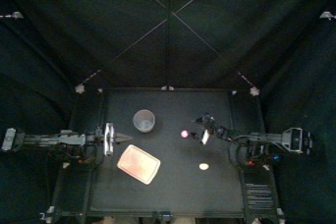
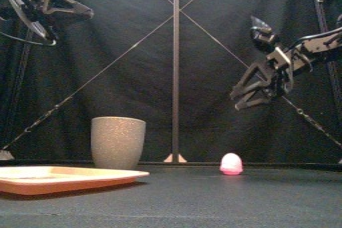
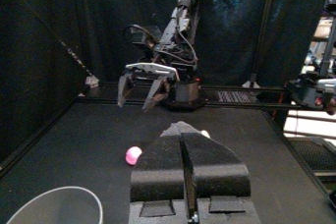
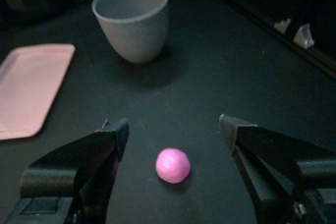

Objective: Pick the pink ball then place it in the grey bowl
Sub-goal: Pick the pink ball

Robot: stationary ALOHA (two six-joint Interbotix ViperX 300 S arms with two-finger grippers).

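- The top view hangs high overhead, looking down and a little toward the back curtain. The table fills only its lower half, so everything on it is small and far.
- The front view sits at table height on the front edge, facing level toward the back — the grey cup, pink ball and pink tray stand near and large.
- The left wrist view looks low across the table, over the left gripper toward the right gripper opposite.
- The right wrist view looks steeply down from close above the ball — cup and tray lie beyond.
- All four views share ball and cup. The tray shows in the top, front and right wrist views.
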